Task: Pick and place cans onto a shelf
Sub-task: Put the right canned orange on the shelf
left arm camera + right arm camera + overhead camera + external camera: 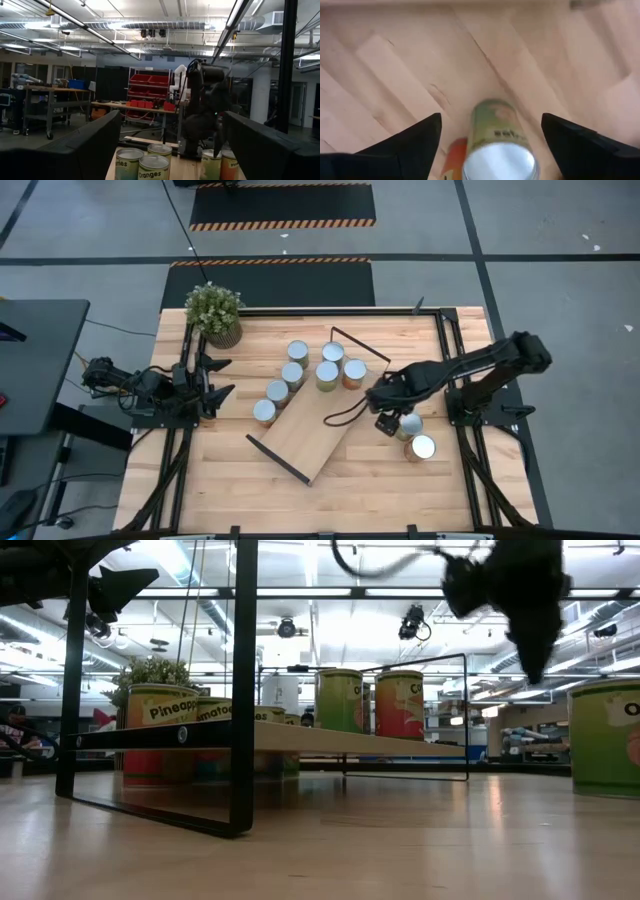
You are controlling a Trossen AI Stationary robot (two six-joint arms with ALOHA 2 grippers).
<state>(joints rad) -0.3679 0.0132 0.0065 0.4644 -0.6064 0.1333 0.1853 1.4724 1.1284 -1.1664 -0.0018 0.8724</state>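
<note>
The shelf, a light-wood board with black wire frames at its short ends, lies slantwise mid-table. Several cans stand upright, in a row on the table along the shelf's left side and a group on its far end. Two more cans stand to its right. My right gripper hangs open above the nearer-to-shelf one, which shows between its fingers; the fingers are clear of it. My left gripper waits open at the table's left edge.
A potted green plant stands at the far left corner. The shelf's black end frame rises close to the low camera. Bare planks lie along the near edge.
</note>
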